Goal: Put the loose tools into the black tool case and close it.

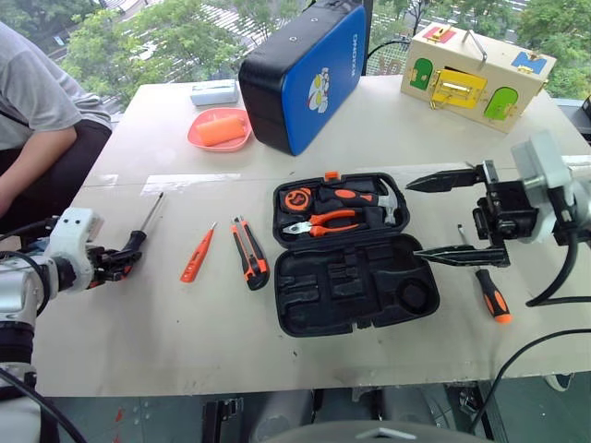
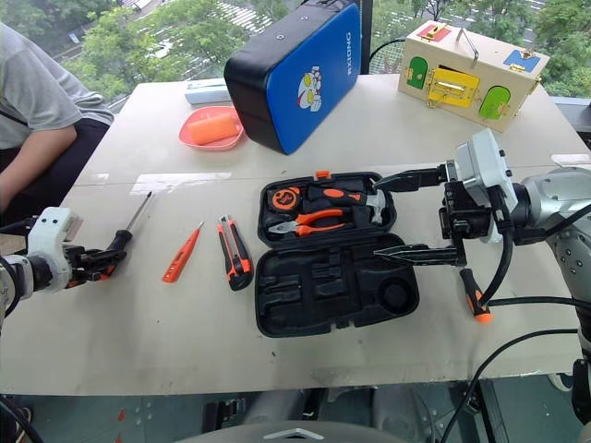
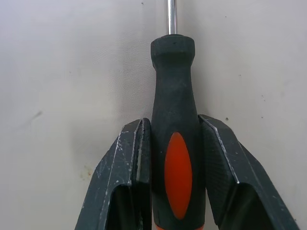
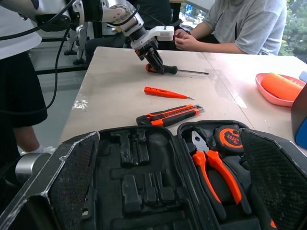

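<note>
The black tool case (image 1: pixel 351 288) lies open mid-table, with orange-handled pliers (image 1: pixel 323 222), a hammer and a tape measure in its far half. Its near half holds bare slots. At the table's left, my left gripper (image 1: pixel 120 261) is shut on the handle of a black-and-orange screwdriver (image 3: pixel 175 143), fingers (image 3: pixel 124 163) pressing both sides; its shaft (image 1: pixel 152 212) points away over the table. A slim orange tester screwdriver (image 1: pixel 198 254) and a utility knife (image 1: pixel 250 252) lie between it and the case. My right gripper (image 1: pixel 414 220) hangs open over the case's right edge. A second screwdriver (image 1: pixel 489 291) lies right of the case.
A blue-and-black case (image 1: pixel 309 74) stands behind the tool case, and a wooden latch box (image 1: pixel 476 78) sits at the back right. A pink dish (image 1: pixel 220 129) with an orange object is at the back left. A person (image 1: pixel 37 111) sits at the table's far left.
</note>
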Controlling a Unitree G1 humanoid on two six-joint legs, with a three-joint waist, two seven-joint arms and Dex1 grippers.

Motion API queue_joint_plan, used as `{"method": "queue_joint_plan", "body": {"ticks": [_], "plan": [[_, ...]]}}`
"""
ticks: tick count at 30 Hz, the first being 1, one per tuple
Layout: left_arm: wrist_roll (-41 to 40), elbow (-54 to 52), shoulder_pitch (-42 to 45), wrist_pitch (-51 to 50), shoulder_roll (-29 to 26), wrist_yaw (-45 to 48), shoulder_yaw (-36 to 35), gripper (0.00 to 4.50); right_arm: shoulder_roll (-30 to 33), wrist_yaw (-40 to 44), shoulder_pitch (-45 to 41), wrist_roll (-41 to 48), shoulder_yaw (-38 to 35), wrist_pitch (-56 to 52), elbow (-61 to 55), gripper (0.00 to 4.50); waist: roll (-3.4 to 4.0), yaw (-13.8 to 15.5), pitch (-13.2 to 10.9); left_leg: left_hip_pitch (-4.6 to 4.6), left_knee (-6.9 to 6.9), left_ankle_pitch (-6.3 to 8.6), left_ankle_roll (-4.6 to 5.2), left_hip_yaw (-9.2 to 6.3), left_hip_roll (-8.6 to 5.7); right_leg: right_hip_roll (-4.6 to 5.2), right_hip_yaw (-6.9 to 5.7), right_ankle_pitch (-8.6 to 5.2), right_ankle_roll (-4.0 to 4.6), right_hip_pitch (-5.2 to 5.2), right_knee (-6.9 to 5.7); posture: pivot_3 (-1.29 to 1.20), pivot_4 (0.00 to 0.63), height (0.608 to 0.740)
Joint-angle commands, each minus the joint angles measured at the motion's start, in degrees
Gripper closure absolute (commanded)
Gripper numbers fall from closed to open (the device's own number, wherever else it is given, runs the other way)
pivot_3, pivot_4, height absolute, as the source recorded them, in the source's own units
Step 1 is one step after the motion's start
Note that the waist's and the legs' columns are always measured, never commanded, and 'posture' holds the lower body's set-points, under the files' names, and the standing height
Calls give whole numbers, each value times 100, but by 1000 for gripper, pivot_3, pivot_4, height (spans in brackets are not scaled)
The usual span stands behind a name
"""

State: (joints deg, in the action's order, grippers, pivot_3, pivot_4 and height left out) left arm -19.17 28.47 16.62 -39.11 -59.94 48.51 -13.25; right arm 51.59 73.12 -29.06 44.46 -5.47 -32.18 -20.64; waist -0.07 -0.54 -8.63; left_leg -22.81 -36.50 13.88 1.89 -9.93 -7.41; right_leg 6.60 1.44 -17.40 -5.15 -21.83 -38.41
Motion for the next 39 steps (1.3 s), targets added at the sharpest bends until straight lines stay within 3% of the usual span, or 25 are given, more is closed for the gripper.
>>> {"method": "queue_joint_plan", "body": {"ticks": [1,6,8,12,16,24,31,39], "plan": [[-74,-287,216,569,-76,591,-40,3416,148,42,117,14,-181,46,-201,0,-12,20,-4,-3,-3,0,-1,-5,0,1,0,0,0,0,0,0,150,735],[-787,-2557,805,148,-434,1976,406,3416,423,70,671,130,-430,-132,-346,0,-70,43,-11,-43,-45,0,-2,-31,0,-1,-27,0,0,-8,-3,0,150,735],[-838,-3348,932,109,-412,2260,836,3416,523,88,944,94,-556,-115,-425,0,-70,20,-7,-97,-85,0,-1,-34,-4,1,-31,2,-2,-42,-11,0,150,735],[-565,-4260,1344,-51,-154,2441,1946,3416,608,-71,1344,6,-757,-96,-559,0,-53,-77,-1,-94,-82,0,1,-9,-15,10,-24,5,-9,-52,-17,0,150,735],[-111,-4215,1949,-450,782,1933,2983,3416,664,-197,1791,-8,-985,-123,-771,0,-58,-39,-4,-95,-86,-1,1,-3,-9,0,-28,5,-9,-69,-54,0,150,735],[309,-3648,2549,-654,1504,2113,3950,3416,655,-490,2228,-50,-1258,-134,-944,0,-65,11,-7,-99,-98,-2,1,-1,-9,-6,-30,6,-12,-68,-55,0,150,735],[511,-3294,2782,-603,1849,2133,4105,3416,611,-753,2321,128,-1432,-252,-1060,0,-67,-3,-7,-100,-104,-2,1,-3,-10,-5,-31,7,-13,-65,-53,0,150,735],[747,-3255,2843,-478,1554,2382,4095,3416,597,-893,2328,229,-1467,-264,-1063,0,-67,-9,-7,-100,-112,-2,1,-4,-10,-5,-32,7,-13,-63,-55,0,150,735]]}}
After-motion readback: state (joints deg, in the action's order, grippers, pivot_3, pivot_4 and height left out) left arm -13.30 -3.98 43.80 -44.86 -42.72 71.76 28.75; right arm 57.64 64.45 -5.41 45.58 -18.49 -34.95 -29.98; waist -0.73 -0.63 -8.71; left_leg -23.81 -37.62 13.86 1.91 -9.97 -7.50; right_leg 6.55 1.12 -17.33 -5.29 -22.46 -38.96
